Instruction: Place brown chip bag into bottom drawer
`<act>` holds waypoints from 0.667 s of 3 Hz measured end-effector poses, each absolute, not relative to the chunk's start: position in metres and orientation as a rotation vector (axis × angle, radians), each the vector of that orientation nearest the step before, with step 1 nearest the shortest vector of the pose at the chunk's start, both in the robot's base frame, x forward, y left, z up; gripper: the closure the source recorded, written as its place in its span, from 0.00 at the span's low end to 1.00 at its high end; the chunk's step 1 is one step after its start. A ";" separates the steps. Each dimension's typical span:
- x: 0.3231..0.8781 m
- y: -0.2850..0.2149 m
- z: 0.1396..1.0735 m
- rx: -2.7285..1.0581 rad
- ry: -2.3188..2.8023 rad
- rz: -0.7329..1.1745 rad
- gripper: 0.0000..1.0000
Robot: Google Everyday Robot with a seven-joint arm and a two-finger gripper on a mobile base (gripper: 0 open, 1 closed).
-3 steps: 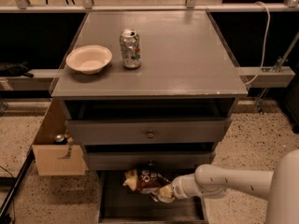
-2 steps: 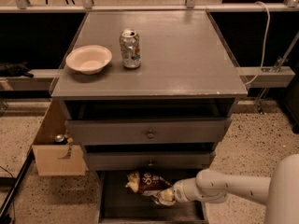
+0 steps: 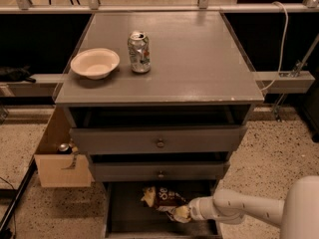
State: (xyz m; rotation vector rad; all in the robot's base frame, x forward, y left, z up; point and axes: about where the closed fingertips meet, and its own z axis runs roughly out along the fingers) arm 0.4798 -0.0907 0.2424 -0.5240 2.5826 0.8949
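The brown chip bag [image 3: 160, 198] is inside the pulled-out bottom drawer [image 3: 124, 215], near its back middle, low over the dark floor. I cannot tell whether it rests on the floor. My gripper [image 3: 181, 213] reaches in from the right on its white arm and is shut on the bag's near right end. The bag's pale yellow ends show at its left and at the gripper. The two upper drawers [image 3: 159, 139] with round knobs stand slightly open above it.
On the cabinet top stand a white bowl [image 3: 94, 62] at the left and a silver soda can [image 3: 139, 52] beside it. A cardboard box [image 3: 62, 163] with a can in it sits on the floor left of the cabinet. A white cable [image 3: 283, 39] hangs at the right.
My gripper and the chip bag have moved together a little toward the front and right of the bottom drawer and slightly lower. Nothing else has moved.
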 end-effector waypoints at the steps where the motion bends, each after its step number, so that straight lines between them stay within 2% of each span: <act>1: 0.500 -0.097 0.202 -0.476 2.594 0.889 1.00; 2: 0.501 -0.098 0.201 -0.474 2.592 0.888 1.00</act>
